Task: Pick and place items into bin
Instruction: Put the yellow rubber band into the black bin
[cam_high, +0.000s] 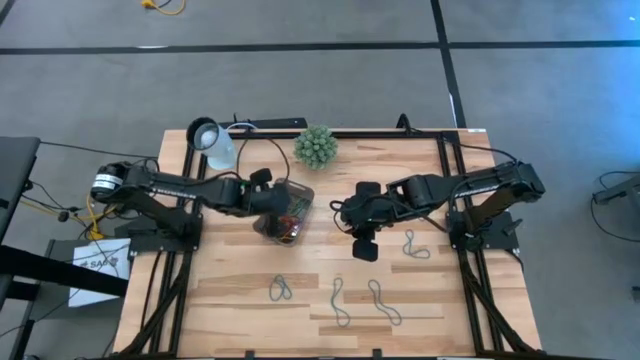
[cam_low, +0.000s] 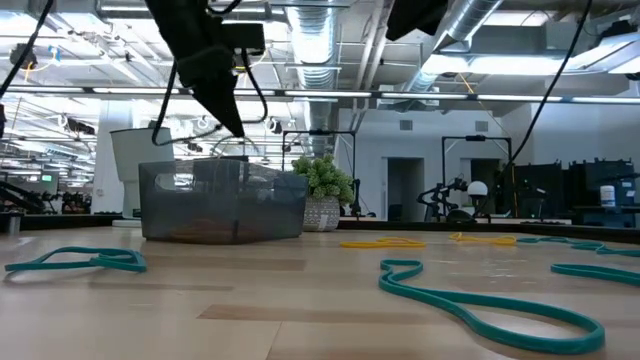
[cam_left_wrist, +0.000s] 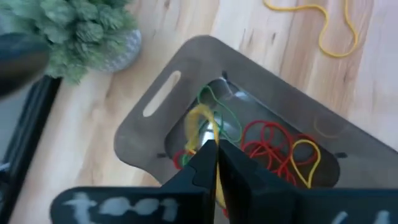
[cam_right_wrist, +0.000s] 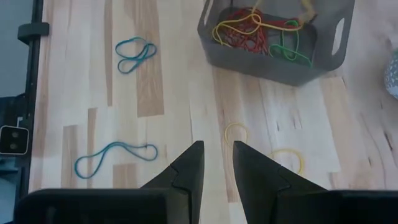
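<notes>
My left pincer (cam_left_wrist: 214, 163) hangs over the bin (cam_left_wrist: 155, 124), nearly shut on a yellow band (cam_left_wrist: 198, 124). Risk: band clings on release. Right pincer (cam_right_wrist: 216, 163) hovers half open, empty.

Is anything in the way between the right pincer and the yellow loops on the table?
Nothing visible. The right pincer hangs open over bare wood, with the yellow loops just ahead, short of the bin.

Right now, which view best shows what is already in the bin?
Right wrist view: it looks into the bin, showing red, yellow and green loops. Left wrist is close but its pincer blocks part. High view: small. Low view: only the wall.
</notes>
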